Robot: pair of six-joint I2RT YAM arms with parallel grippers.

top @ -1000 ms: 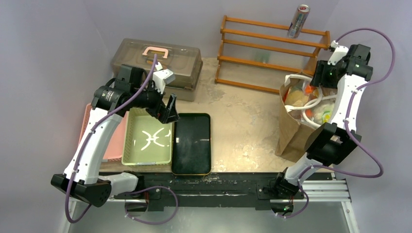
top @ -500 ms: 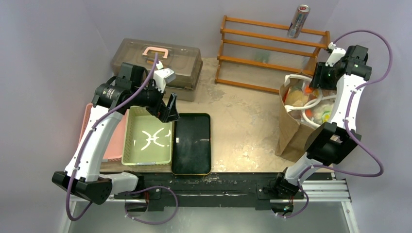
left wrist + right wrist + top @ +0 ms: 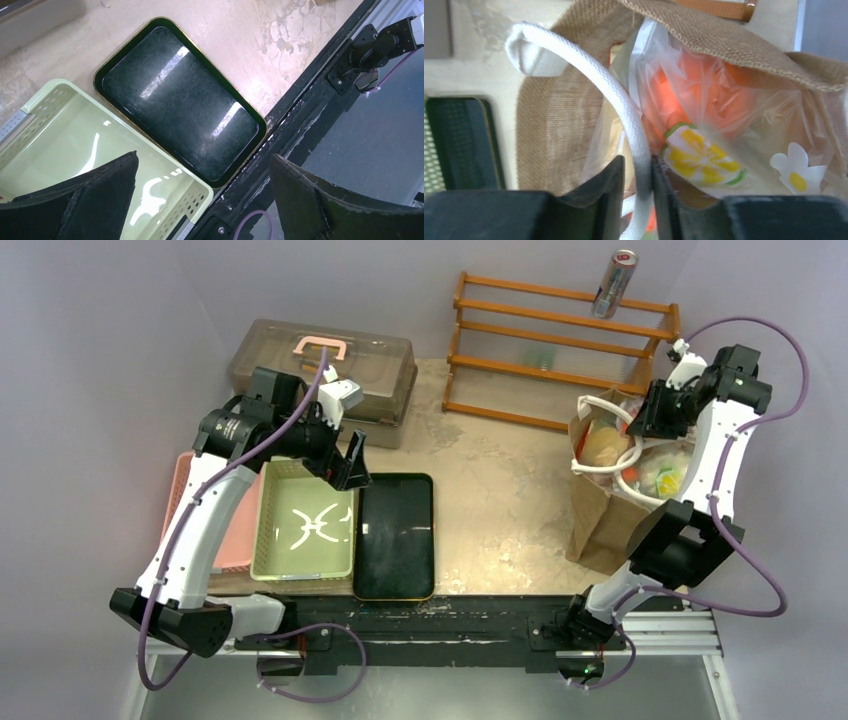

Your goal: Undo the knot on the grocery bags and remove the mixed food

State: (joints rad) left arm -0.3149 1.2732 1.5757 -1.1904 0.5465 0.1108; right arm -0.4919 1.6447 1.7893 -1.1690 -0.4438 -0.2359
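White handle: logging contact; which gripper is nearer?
Right. The right gripper has its jaws around the white handle; the left gripper hangs far off near the black tray.

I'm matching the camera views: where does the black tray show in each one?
Top external: black tray, lower centre, right of the green basket.
Left wrist: centre, basket at lower left.
Right wrist: left edge, between basket sliver and brown bag.
Shared landmark: the green basket bordering the tray.

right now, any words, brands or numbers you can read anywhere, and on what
No text can be read in any view.
Can at the back: a red mark near its top, too small to read.
Packet inside the plastic bag: printed flowers only, no letters visible.
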